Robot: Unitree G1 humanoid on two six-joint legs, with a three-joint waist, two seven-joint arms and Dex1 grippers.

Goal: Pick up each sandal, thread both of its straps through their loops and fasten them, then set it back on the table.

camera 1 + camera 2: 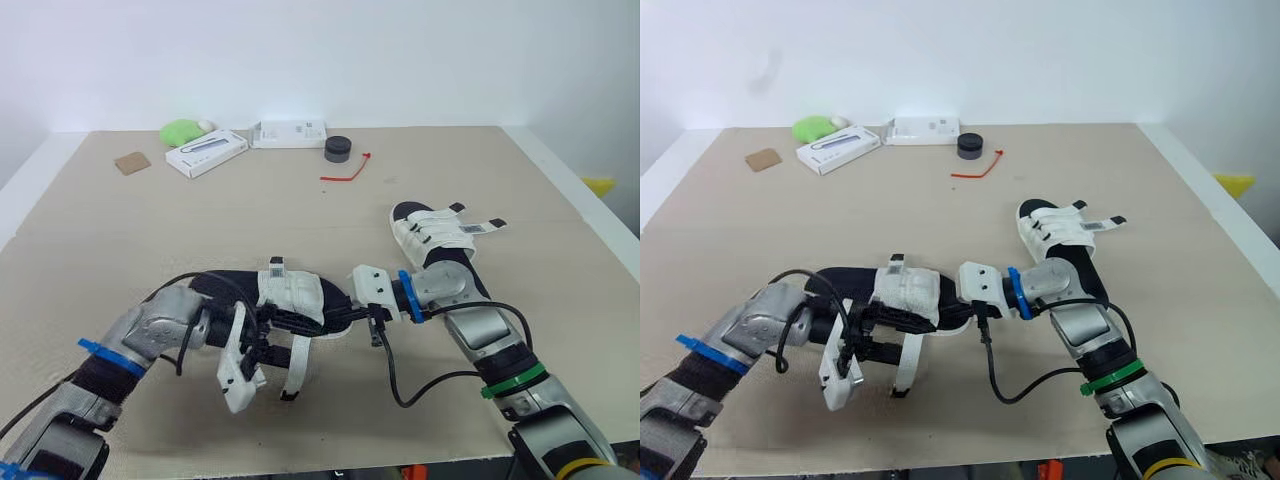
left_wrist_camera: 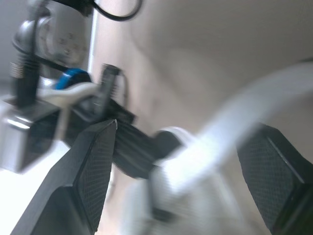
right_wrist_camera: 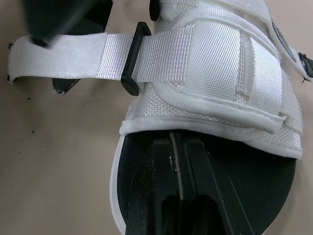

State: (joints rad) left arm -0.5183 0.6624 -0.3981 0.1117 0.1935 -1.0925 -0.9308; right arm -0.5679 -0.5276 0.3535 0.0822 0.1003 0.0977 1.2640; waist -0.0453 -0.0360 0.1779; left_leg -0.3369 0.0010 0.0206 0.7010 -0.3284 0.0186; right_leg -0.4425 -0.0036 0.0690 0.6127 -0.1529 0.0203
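A black-soled sandal (image 1: 295,295) with white straps lies at the table's near middle, between my two grippers. My right gripper (image 1: 372,318) is shut, with its fingers over the black insole. One white strap (image 3: 73,51) runs through its black loop (image 3: 131,58), and the free end hangs out sideways (image 1: 297,370). My left gripper (image 1: 262,345) is at that loop, open, with the strap passing between its wide-set fingers (image 2: 93,181). A second sandal (image 1: 435,232) rests on the table behind my right arm.
Along the far edge lie a green object (image 1: 182,131), two white boxes (image 1: 205,152) (image 1: 288,133), a black round object (image 1: 338,149), a red tie (image 1: 347,172) and a brown card (image 1: 132,162). The table's right edge (image 1: 590,215) is close to the second sandal.
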